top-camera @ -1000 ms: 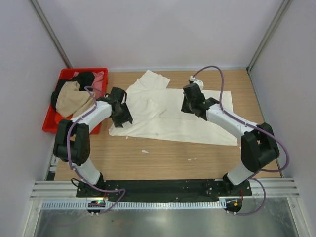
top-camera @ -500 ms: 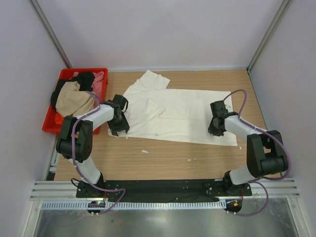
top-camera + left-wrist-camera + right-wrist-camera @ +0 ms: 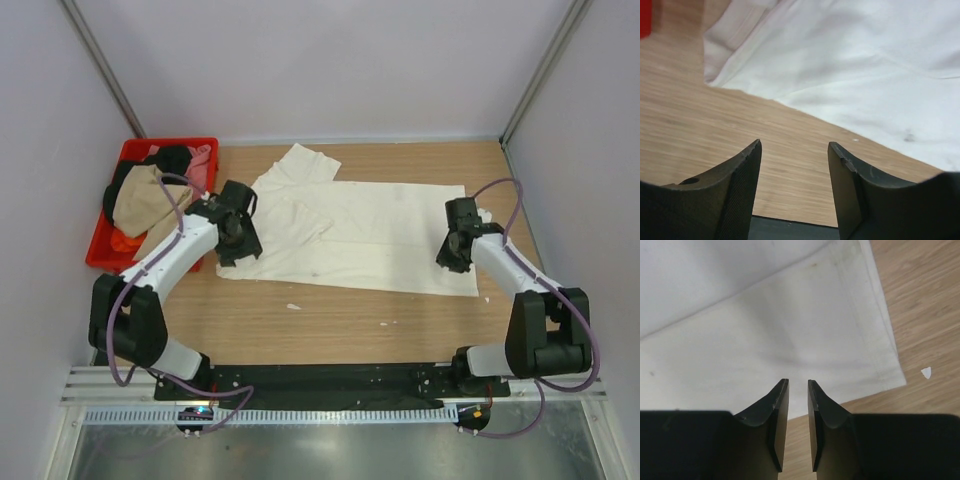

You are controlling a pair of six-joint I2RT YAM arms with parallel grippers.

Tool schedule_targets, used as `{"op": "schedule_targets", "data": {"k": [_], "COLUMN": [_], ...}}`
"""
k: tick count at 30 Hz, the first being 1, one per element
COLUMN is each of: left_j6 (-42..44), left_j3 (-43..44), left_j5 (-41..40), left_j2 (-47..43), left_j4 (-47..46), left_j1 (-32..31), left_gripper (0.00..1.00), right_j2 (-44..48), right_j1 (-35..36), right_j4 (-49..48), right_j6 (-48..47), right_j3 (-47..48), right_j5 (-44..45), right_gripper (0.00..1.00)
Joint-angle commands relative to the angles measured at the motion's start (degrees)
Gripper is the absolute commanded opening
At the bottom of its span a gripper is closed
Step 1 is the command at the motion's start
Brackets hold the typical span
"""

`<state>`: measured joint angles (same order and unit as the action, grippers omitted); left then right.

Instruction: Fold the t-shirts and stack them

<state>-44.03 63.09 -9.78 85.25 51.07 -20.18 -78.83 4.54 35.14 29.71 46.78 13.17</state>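
large cream cloth t-shirt (image 3: 380, 235) spread flat; at its 9 o'clock edge, left black gripper (image 3: 795, 145) wide, empty; at 3 o'clock, right black gripper (image 3: 798, 382) narrow, empty.

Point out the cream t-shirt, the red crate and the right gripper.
cream t-shirt (image 3: 380, 230): top external view, middle of its spread body.
red crate (image 3: 103, 255): top external view, its near left corner wall.
right gripper (image 3: 797, 384): right wrist view, the narrow gap between its fingertips.
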Motion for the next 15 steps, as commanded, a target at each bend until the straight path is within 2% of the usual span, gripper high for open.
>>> {"op": "schedule_targets", "data": {"k": [1, 2, 3, 5, 6, 11, 15], "left_j6": [3.6, 6.0, 7.2, 10.3, 11.2, 14.8, 15.1], "left_j3": [10.4, 13.3, 19.6, 25.4, 31.1, 42.6, 48.8], "left_j5": [0.2, -0.6, -0.9, 0.2, 1.4, 6.6, 8.6], "left_j2": [-1.4, 0.9, 2.5, 6.4, 10.2, 23.4, 33.6], "left_j4": [-0.5, -0.7, -1.1, -1.8, -3.2, -9.0, -15.6], "left_j1": [0.1, 0.6, 1.1, 2.8, 3.4, 7.4, 9.8], "left_gripper": [0.57, 0.58, 0.58, 0.58, 0.58, 0.60, 0.62], "right_j2": [2.8, 2.5, 1.6, 0.0, -2.1, -10.2, -15.7], "right_j1": [-1.8, -3.1, -3.8, -6.0, -7.4, -11.0, -12.3], "right_j4": [0.2, -0.8, -1.6, -5.0, -7.1, -12.6, -17.9], "right_j6": [-2.7, -3.2, -3.7, -5.2, -5.2, -5.6, -8.4], "right_j3": [7.8, 10.4, 11.8, 15.8, 17.1, 25.6, 29.4], "right_j5": [1.3, 0.4, -0.9, -6.6, -7.8, -18.2, -20.9], "right_gripper": [0.29, 0.30, 0.30, 0.31, 0.32, 0.33, 0.38]}}
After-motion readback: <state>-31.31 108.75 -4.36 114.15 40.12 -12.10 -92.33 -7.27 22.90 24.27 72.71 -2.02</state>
